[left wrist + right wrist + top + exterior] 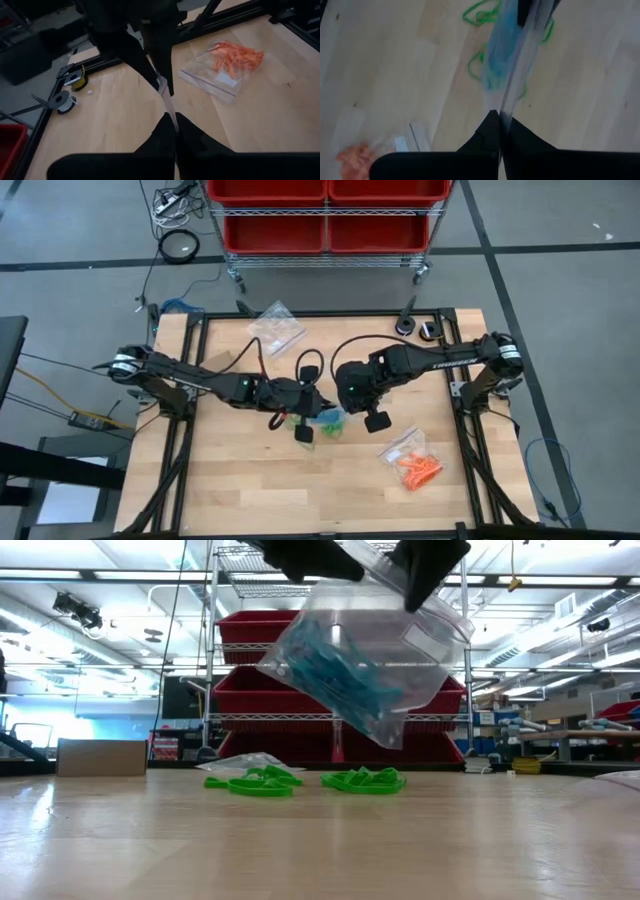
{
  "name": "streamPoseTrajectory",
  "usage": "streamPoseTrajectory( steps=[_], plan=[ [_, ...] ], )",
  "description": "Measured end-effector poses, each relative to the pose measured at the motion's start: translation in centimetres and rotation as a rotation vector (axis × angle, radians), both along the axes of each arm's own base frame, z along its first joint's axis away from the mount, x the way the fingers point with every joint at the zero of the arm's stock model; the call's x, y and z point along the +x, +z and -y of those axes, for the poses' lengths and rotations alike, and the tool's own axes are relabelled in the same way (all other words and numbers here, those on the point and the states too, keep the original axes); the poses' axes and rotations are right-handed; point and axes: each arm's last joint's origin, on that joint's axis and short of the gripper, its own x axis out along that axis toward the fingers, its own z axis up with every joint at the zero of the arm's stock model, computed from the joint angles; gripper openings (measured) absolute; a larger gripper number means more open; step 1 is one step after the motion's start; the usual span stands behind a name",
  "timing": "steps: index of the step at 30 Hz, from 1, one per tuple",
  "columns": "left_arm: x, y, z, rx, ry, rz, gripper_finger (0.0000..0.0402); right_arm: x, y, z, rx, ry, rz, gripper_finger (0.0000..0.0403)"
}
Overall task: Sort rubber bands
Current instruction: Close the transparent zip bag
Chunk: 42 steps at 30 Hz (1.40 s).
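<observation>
Two matte-black jointed arms, boxy link housings, silver-grey round caps at the shoulder joints. White lettering along the right arm's forearm link. Thin black cable looping off the wrist area. Left hand (172, 131) and right hand (500, 131): flat, dark, wedge-shaped fingers tapering to narrow tips.

No readable text in any view

The right arm (455, 360) carries pale lettering along its link — too small to make out in the high view. The bag of orange rubber bands (226, 65) has a white label patch (223, 77) — blank as far as can be seen in the left wrist view. The red bins (340, 690) on the shelf rack show no marks that can be read.
</observation>
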Motion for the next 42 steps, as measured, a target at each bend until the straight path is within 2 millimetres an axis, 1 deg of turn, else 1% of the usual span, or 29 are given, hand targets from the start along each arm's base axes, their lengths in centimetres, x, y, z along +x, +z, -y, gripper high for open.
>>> streamPoseTrajectory(
  steps=[5,11,14,18,24,28,32,36,42],
  plan=[
    [-0.5,0.7,0.0,0.007,0.01,0.013,0.0001,-0.5,-0.2,0.1,-0.006,-0.001,-0.053,0.0],
    [-1.7,2.3,0.3,0.031,0.018,0.057,0.0001,-1.2,-0.4,0.2,-0.022,-0.008,-0.132,0.0],
    [-2.1,2.9,0.3,0.028,0.018,0.074,0.0001,-1.3,-0.4,0.2,-0.031,-0.016,-0.143,0.0],
    [-2.4,3.0,0.3,0.029,0.02,0.066,0.0001,-1.6,-0.5,0.3,-0.045,-0.026,-0.176,0.0],
    [-2.5,2.9,0.3,0.017,0.026,0.042,0.0001,-2.5,-0.6,0.7,-0.157,-0.076,-0.259,0.0],
    [-2.5,2.8,0.3,0.017,0.026,0.04,0.0001,-3.0,0.3,0.9,-0.125,-0.093,-0.211,0.0003],
    [-2.6,2.6,0.3,0.022,0.034,0.014,0.0001,-3.3,1.4,0.7,-0.051,-0.083,-0.13,0.002],
    [-2.6,2.6,0.2,0.028,0.046,0.012,0.0001,-3.5,2.4,0.5,-0.009,-0.069,-0.041,0.0052],
    [-2.6,2.6,0.2,0.028,0.051,0.014,0.0001,-2.4,3.2,-0.6,0.075,-0.015,0.109,0.0111]
  ],
)
